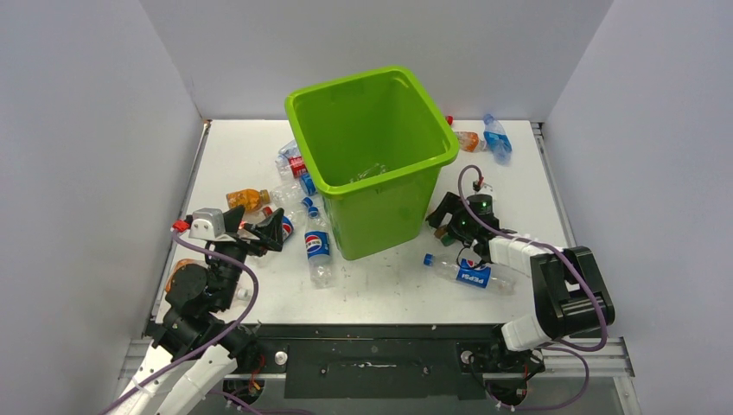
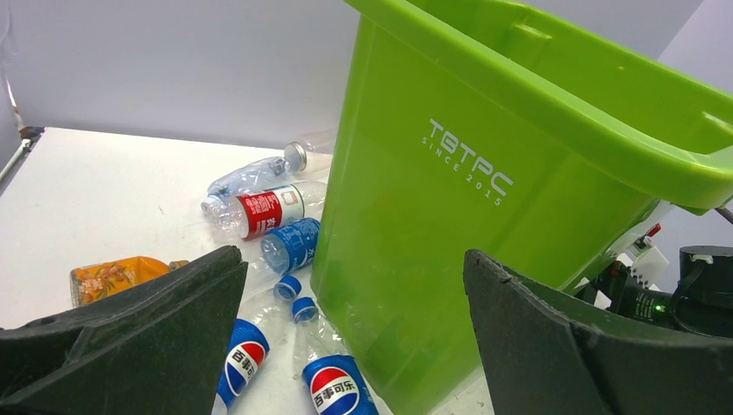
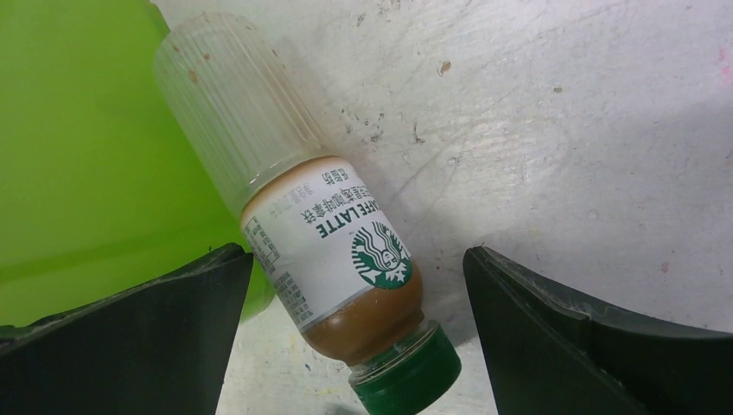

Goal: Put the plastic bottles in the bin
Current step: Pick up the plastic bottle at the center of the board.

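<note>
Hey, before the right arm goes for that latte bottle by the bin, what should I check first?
1. Right gripper open: ok, jaws wide apart.
2. Starbucks latte bottle lined up between the jaws: ok, lying on its side.
3. Finger room beside the green bin: cannot tell, the bottle lies close to its wall.
4. Bottle's green cap on: ok.
5. Bin upright, mouth open: ok.
6. Left gripper out of the way: ok, open on the bin's other side, by the Pepsi bottles.

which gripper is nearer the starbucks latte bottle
Right: the right gripper sits open astride the latte bottle by the bin; the left gripper is across the bin.
</note>
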Motion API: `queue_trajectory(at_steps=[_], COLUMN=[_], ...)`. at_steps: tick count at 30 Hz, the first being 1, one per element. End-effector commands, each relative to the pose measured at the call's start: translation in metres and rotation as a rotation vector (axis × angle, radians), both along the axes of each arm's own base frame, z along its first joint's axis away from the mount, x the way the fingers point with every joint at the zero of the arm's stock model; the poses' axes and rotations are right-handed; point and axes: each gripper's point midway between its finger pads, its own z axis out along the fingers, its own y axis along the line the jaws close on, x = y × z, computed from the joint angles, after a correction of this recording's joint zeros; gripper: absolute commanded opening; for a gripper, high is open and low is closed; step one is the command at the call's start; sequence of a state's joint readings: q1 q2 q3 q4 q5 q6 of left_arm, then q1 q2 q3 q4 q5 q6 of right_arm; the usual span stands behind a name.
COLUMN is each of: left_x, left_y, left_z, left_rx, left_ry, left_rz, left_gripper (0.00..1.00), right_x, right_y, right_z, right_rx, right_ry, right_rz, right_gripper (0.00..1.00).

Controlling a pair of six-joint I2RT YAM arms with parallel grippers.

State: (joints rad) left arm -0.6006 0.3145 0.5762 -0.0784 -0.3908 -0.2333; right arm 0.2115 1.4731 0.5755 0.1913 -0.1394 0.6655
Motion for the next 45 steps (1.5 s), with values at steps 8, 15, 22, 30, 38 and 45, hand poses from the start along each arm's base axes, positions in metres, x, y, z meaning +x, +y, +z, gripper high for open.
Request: queue_trajectory(at_steps=[8,15,22,30,38,45], left_x=[-0.002,0.0,0.001,0.002,0.002,0.0], left_y=[-0.001,-0.003,-0.002,-0.003,-0.001,0.022], left_z=[0.014,0.012,0.01,0.009,0.009,0.02], left_rx=[-0.027,-0.021,-0.017,-0.014,-0.018,-0.082], left_ry=[-0.025,-0.017,-0.011,-0.009,-0.011,-0.037], left_rz=[-0.011,-0.014,-0.009,-0.009,0.0,0.11], left_gripper=[0.96,0.96,0.96,0.96,0.96,0.96], right_x=[0.011,0.019,0.031,0.028,0.02,-0.025], right_y=[0.003,0.01,0.005,-0.022,-0.049,-0.087], right_z=[0.007,-0.001,-0.008,-0.01,0.057,0.17], right_rx=[-0.012,-0.031,-0.078,-0.158,-0.088,-0.068], right_ry=[-0.091,-0.044,-0.003,0.03,-0.124,-0.335], right_rz=[0.005,0.03,0.008,-0.111,-0.301,-0.483], right_gripper=[0.65,0.96,0.79,0.45,0.08,0.05])
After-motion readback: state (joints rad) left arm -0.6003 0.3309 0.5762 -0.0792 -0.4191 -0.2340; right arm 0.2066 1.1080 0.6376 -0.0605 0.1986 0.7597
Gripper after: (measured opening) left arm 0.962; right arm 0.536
